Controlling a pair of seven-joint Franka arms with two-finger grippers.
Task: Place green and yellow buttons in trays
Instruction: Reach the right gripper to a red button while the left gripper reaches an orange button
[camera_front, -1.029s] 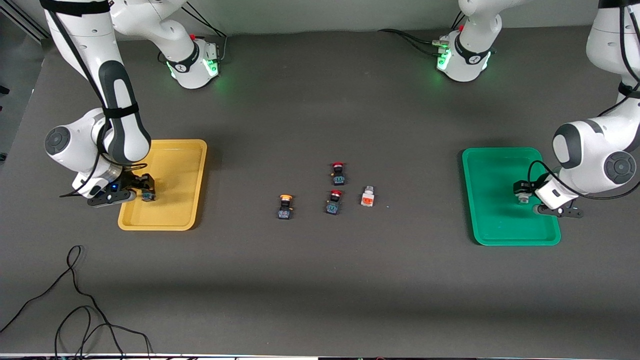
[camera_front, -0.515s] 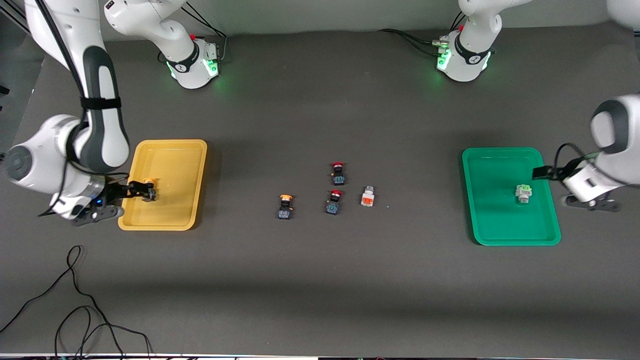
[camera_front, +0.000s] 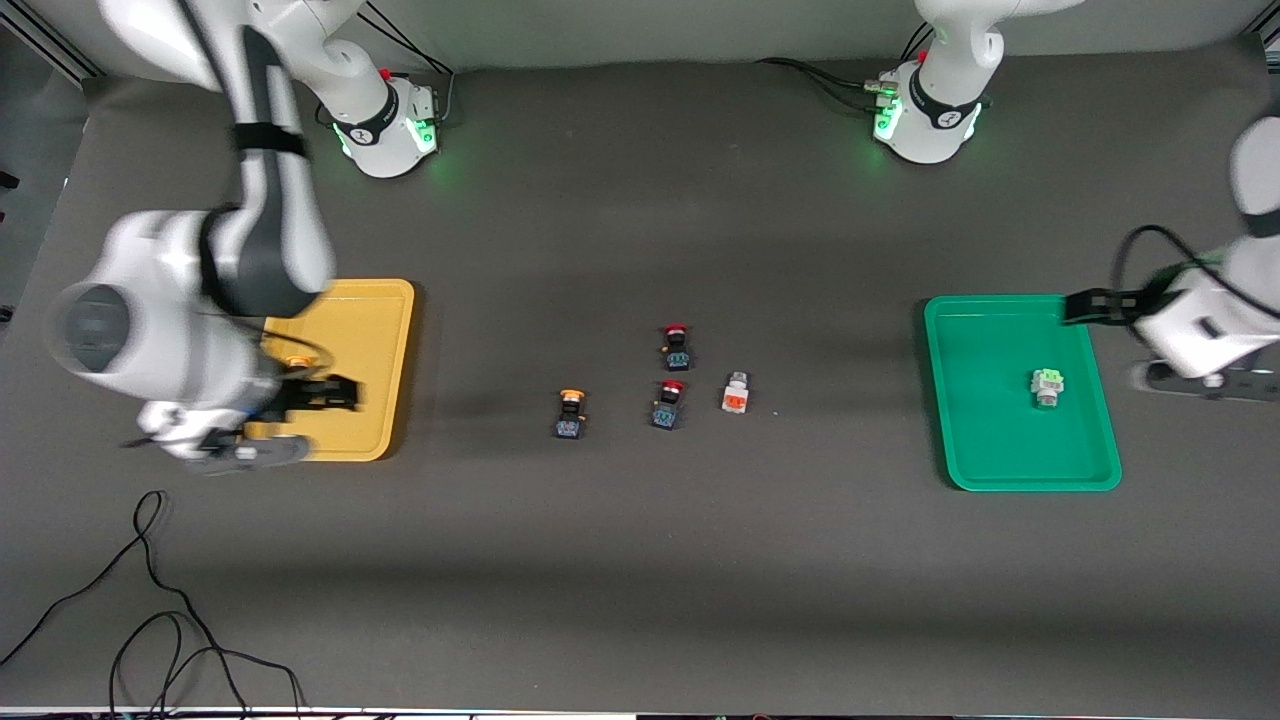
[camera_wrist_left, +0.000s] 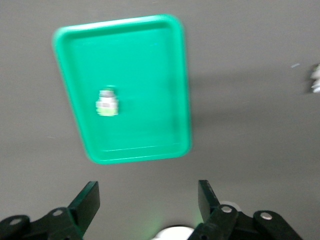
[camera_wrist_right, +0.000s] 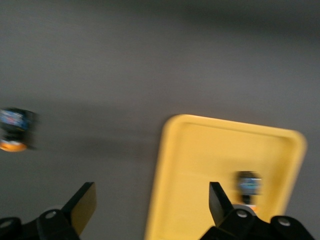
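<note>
1. The table is covered in a dark grey matte sheet; a pale wall edge runs along the side where the arm bases stand, and loose black cables lie at the corner nearest the front camera, toward the right arm's end.
2. The right hand hangs over the yellow tray, fingers spread wide and holding nothing.
3. A yellow-capped button lies in that tray, just under the right hand.
4. The left hand is up over the green tray's outer edge at the left arm's end, fingers wide apart and empty.
5. The green-marked white button rests in the green tray, near the left hand.
6. Well away from both hands, mid-table, sit a second yellow-capped button, two red-capped buttons and the orange-marked white button.
</note>
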